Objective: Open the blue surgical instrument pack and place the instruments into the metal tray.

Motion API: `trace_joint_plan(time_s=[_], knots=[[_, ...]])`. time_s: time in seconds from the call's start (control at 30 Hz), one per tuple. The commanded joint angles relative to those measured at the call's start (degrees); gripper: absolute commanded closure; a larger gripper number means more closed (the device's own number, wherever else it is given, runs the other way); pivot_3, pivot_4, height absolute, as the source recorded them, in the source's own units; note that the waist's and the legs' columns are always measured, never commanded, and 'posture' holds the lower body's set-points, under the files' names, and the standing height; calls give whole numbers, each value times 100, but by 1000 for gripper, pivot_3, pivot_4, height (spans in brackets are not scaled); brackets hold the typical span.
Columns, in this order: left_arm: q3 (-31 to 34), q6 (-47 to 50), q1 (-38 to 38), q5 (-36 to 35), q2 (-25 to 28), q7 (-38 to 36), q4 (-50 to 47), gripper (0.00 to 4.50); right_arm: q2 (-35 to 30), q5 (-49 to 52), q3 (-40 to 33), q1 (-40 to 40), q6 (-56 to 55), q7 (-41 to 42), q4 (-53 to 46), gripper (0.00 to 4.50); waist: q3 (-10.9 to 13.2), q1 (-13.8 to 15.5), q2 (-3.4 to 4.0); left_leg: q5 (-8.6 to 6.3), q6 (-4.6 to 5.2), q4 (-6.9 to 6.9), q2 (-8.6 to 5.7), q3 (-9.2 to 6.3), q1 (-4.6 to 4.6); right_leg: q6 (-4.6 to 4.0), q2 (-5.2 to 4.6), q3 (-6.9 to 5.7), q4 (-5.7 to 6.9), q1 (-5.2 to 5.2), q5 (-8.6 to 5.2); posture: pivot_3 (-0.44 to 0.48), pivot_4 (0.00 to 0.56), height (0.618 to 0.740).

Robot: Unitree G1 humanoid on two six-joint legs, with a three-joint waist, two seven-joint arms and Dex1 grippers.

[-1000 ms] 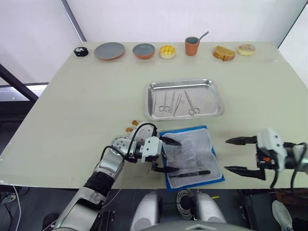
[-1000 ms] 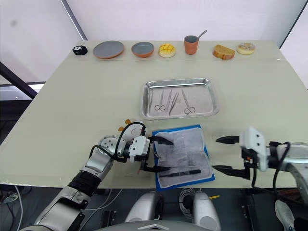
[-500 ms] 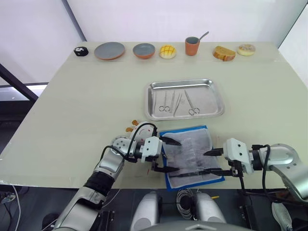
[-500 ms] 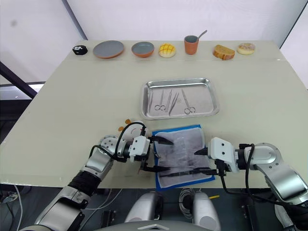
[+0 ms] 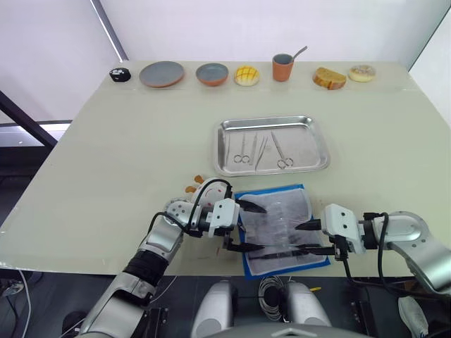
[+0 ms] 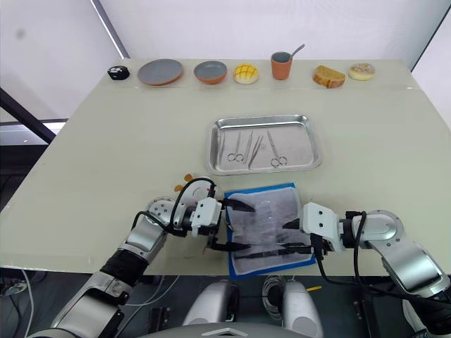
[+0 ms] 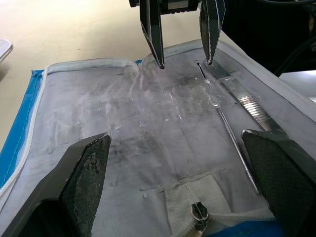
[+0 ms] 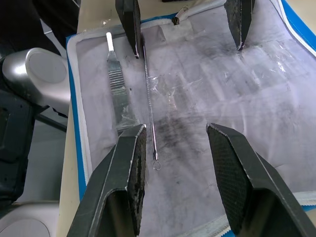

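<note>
One blue surgical instrument pack (image 5: pixel 282 229) lies unzipped and spread flat at the near edge of the counter (image 5: pixel 106 155), its grey-white lining up, just in front of the one metal tray (image 5: pixel 272 145). In the tray lie what look like five instruments (image 5: pixel 262 150): two scissors, a pair of tweezers and two slim straight pieces. Two more tools rest on the pack's lining near its front edge, a flat ridged handle (image 8: pixel 116 84) and a thin wire-like probe (image 8: pixel 150 114) beside it. The left gripper (image 5: pixel 246 227) reaches over the pack's left side with its two fingers spread wide, holding nothing; the right gripper (image 5: pixel 309 238) comes in from the pack's right side, fingers also apart, straddling the probe without closing on it. Along the far edge stand one small black object (image 5: pixel 119 73), one grey plate (image 5: pixel 161 73), one bowl (image 5: pixel 212 73), three pastries (image 5: pixel 246 74), and one orange cup (image 5: pixel 282 67) with a spoon. No writing can be read anywhere.
</note>
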Motion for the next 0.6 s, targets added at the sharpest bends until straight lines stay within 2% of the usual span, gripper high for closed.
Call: trace_joint_plan(time_s=[0.03,0.47,0.57,0.6], knots=[[-178,274,192,324,64,107,51,0,-36,-79,70,-62,-106,23,-67,2469,0,0,0,0,0,0,-1,0,-1,0,-1,0,0,0,0,0,150,740],[-203,554,177,336,61,166,-212,0,-10,-421,281,-157,-104,-9,88,2469,2,5,-4,0,0,3,-3,-1,-5,1,-4,-2,-1,0,0,0,150,740],[-207,572,180,341,49,180,-225,0,6,-424,316,-100,-84,-2,81,3243,2,6,-5,0,0,3,-3,-1,-4,1,-4,-2,-1,0,0,0,150,740],[-207,571,177,342,45,182,-220,0,19,-436,334,-92,-102,-5,108,3769,2,6,-5,0,0,3,-3,-2,-4,1,-4,-2,-1,0,0,0,150,740]])
